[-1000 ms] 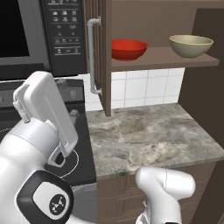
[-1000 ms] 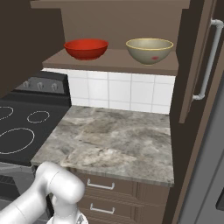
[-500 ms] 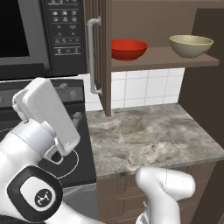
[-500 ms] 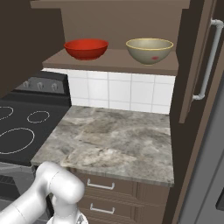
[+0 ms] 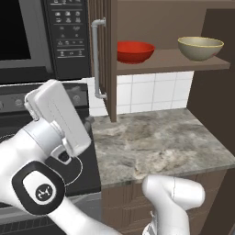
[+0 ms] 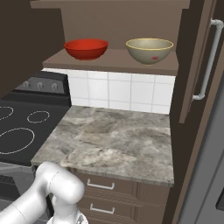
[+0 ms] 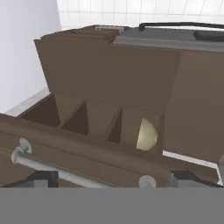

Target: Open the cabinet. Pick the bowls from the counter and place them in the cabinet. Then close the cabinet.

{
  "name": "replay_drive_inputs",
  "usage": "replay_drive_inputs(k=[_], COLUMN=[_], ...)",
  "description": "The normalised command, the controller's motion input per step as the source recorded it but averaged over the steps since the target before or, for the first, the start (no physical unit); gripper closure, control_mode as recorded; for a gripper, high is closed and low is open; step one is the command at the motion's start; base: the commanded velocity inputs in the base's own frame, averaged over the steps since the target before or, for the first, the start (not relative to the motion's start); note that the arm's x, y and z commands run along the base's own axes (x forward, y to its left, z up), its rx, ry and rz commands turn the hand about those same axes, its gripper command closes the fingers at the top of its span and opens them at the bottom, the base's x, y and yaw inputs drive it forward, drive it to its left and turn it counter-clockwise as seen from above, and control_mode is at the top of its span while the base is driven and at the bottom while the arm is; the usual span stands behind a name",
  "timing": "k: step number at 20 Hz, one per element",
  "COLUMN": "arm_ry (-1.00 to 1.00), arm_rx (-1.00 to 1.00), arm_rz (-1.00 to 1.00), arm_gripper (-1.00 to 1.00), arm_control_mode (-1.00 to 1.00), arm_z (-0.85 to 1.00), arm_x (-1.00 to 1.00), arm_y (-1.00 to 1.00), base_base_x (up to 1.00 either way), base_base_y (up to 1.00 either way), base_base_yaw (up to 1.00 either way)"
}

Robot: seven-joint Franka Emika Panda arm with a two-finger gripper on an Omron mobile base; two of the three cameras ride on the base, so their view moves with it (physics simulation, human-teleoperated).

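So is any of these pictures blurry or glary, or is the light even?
Left base view: soft, even light, a mild sheen on the red bowl, the near arm slightly soft. Right base view: even too, cabinet interior dim. Hand view: tilted, the silver handle up close with a faint highlight, no harsh glare.

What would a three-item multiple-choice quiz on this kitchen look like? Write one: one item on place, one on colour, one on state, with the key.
1. Where do the two bowls sit?
A. on the stovetop
B. on the cabinet shelf
C. on the counter

2. What colour is the bowl nearer the microwave?
A. red
B. blue
C. white

3. How do the cabinet doors stand?
A. both shut
B. both open
C. taken off

Key: 1 B, the red bowl and the beige bowl rest side by side on the cabinet shelf, above the counter. 2 A, the bowl toward the microwave is glossy red. 3 B, both doors are swung out, leaving the shelf in plain sight.
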Motion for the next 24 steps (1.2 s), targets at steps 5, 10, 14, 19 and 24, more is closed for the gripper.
replay_drive_inputs(k=[5,10,14,19,24], arm_ry=[0.00,0.01,0.04,0.05,0.08], arm_rx=[0.00,0.00,0.00,0.00,0.00], arm_rz=[-0.11,-0.09,-0.06,-0.05,-0.03], arm_gripper=[-1.00,-1.00,-1.00,-1.00,-1.00], arm_control_mode=[-1.00,-1.00,-1.00,-1.00,-1.00], arm_z=[-0.15,-0.28,-0.16,-0.16,-0.24], arm_x=[0.31,0.44,0.38,0.27,0.26], arm_y=[-0.08,-0.09,-0.10,-0.13,-0.13], base_base_x=[0.00,0.00,0.00,0.00,0.00], base_base_y=[0.00,0.00,0.00,0.00,0.00], base_base_yaw=[0.00,0.00,0.00,0.00,0.00])
